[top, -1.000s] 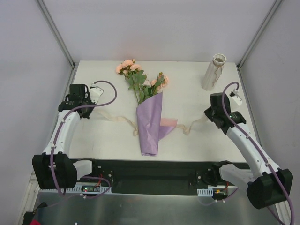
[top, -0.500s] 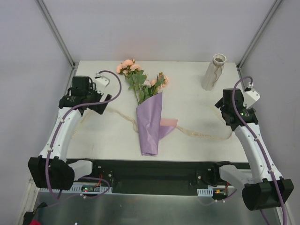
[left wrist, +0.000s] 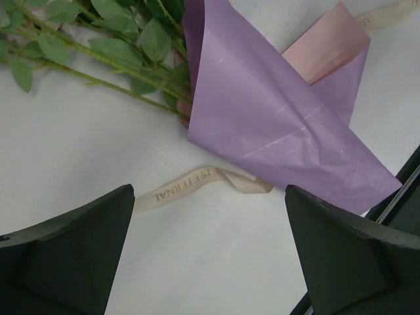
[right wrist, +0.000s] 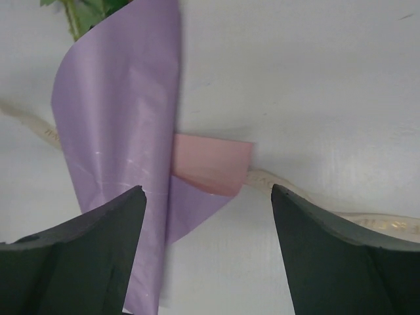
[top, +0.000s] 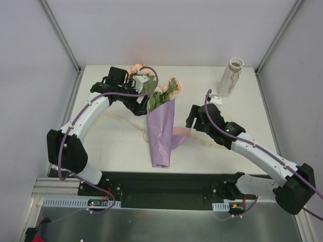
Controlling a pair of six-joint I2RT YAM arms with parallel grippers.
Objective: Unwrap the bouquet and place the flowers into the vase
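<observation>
Found the bouquet [top: 161, 128] lying flat at the middle of the table [top: 116, 151], with the pointed foot of its lilac paper wrap [left wrist: 275, 111] toward the near edge and a pink inner flap [right wrist: 210, 164] poking out on its right side. Saw the cream ribbon [left wrist: 190, 187] untied, trailing slack across the table to both sides of the wrap. Noted the right gripper [right wrist: 207, 197] hovering just right of the wrap, over the pink flap, jaws parted wide and holding nothing. Noted the left gripper [left wrist: 210, 197] farther back, above the ribbon and near the leafy stems [left wrist: 98, 62] at the wrap's mouth, jaws fully spread, also empty. Made out the peach-pink roses [top: 137, 69] beyond, heads toward the far edge, partly hidden by the left arm [top: 91, 113]. Spotted the vase [top: 230, 76] upright at the far right corner, well apart from the flowers.

Judged the paper light, thin and quick to crease or slide; best pinched at a free edge such as the pink flap. Judged the stems thin and springy and the blooms fragile; best taken low on the bunched stems, never by the heads. Judged the tall slim vase easy to tip.

Compared with a second before, found both grippers changed: then out toward the left and right edges, closed, apparently on the ribbon ends; now released and swung inward to flank the bouquet.
</observation>
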